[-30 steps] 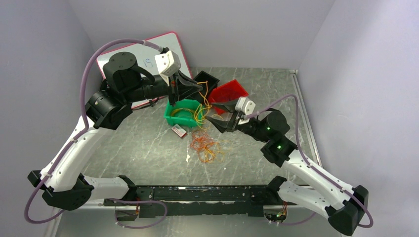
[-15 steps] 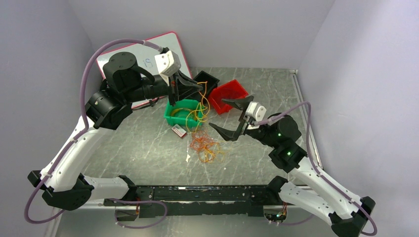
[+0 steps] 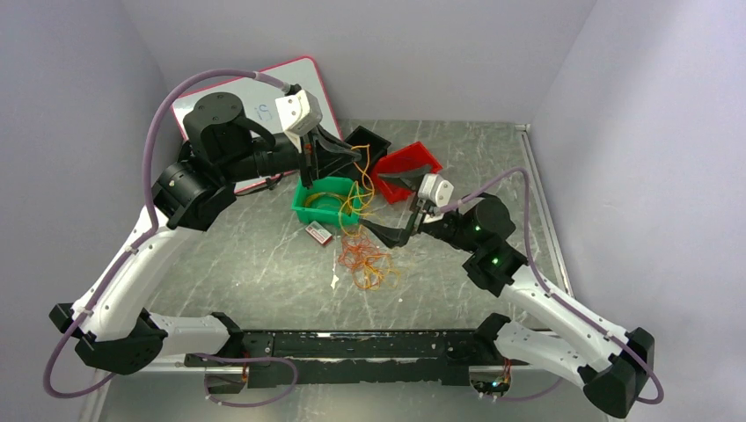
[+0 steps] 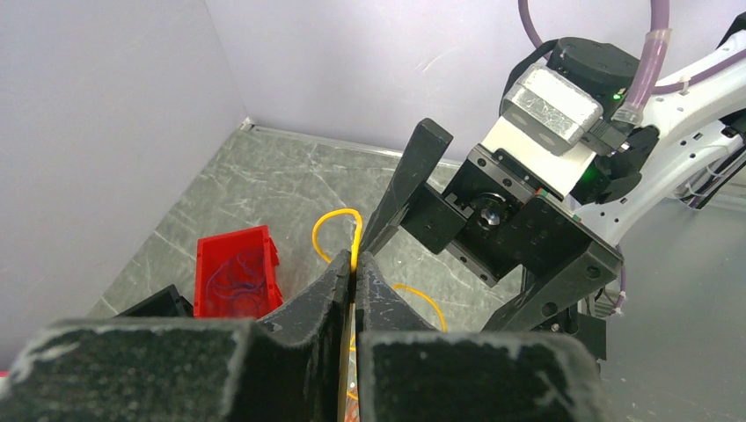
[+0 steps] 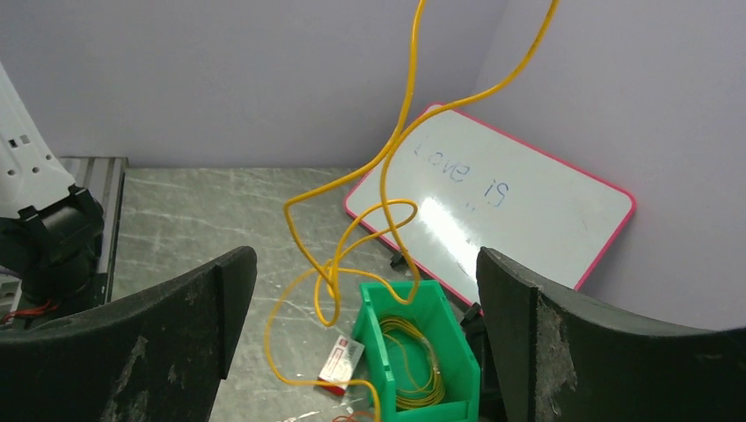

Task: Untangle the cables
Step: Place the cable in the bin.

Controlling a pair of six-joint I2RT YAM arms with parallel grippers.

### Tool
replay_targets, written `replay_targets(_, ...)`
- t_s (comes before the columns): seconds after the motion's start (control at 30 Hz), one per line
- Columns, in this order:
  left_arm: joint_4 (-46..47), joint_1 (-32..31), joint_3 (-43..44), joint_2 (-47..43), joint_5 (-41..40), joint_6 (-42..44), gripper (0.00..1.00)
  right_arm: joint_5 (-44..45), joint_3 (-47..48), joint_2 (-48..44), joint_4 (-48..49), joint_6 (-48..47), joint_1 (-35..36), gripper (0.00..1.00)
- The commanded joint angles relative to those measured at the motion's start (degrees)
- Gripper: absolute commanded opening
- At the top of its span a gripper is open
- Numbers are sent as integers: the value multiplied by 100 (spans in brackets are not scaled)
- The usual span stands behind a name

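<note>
One cable (image 5: 330, 280), pinched by left gripper (image 4: 354, 264), hangs seemingly knotted; spread right gripper (image 3: 374, 200) could clamp several strands together.

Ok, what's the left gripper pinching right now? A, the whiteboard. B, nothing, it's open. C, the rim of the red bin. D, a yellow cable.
D: in the left wrist view the left gripper is shut on a yellow cable that loops up from between its fingers.
</note>
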Motion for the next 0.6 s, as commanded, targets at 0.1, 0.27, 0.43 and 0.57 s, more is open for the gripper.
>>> replay_targets(0.1, 141, -17, 32, 80, 48, 64, 7, 21, 62, 387, 620, 27, 7, 96)
replay_targets(0.27, 133, -21, 64, 108, 37, 82, 7, -69, 123, 655, 766, 98, 10, 87)
replay_targets(0.43, 152, -20, 45, 98, 41, 60, 7, -140, 189, 715, 696, 121, 6, 75)
replay_targets(0.57, 153, -16, 35, 109, 52, 58, 7, -169, 180, 732, 668, 125, 11, 71)
